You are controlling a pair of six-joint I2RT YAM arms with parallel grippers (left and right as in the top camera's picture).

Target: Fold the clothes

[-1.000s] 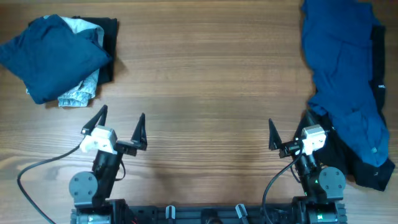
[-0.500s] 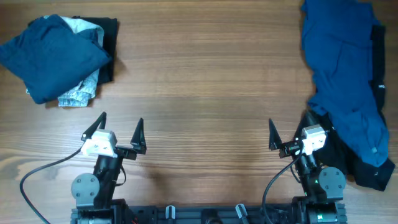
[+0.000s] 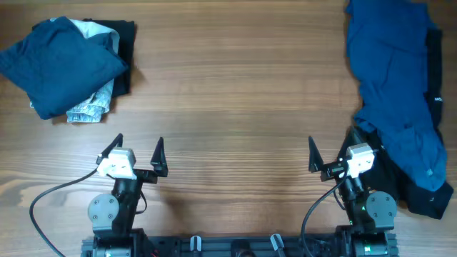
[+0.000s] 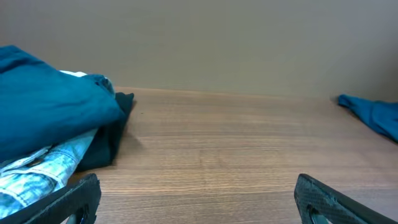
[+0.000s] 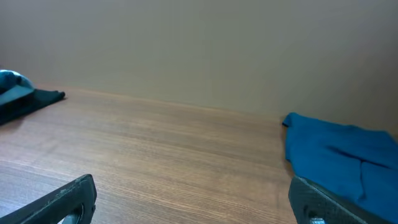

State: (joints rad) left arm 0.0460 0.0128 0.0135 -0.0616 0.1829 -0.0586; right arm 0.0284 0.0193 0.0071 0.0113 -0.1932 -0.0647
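A folded stack lies at the far left: a teal-blue garment (image 3: 57, 64) on a pale washed-denim piece (image 3: 93, 103) and a black piece (image 3: 126, 50). It also shows in the left wrist view (image 4: 50, 118). A loose royal-blue garment (image 3: 396, 86) sprawls down the right side over a dark navy piece (image 3: 421, 196); its blue edge shows in the right wrist view (image 5: 339, 155). My left gripper (image 3: 136, 148) is open and empty near the front edge. My right gripper (image 3: 332, 148) is open and empty beside the blue garment's lower edge.
The wooden table (image 3: 235, 93) stretches between the two piles. The arm bases and two black cables (image 3: 50, 196) sit along the front edge. A plain wall stands behind the table in both wrist views.
My left arm has shifted slightly down and back toward its base. The right arm and the clothes have not moved.
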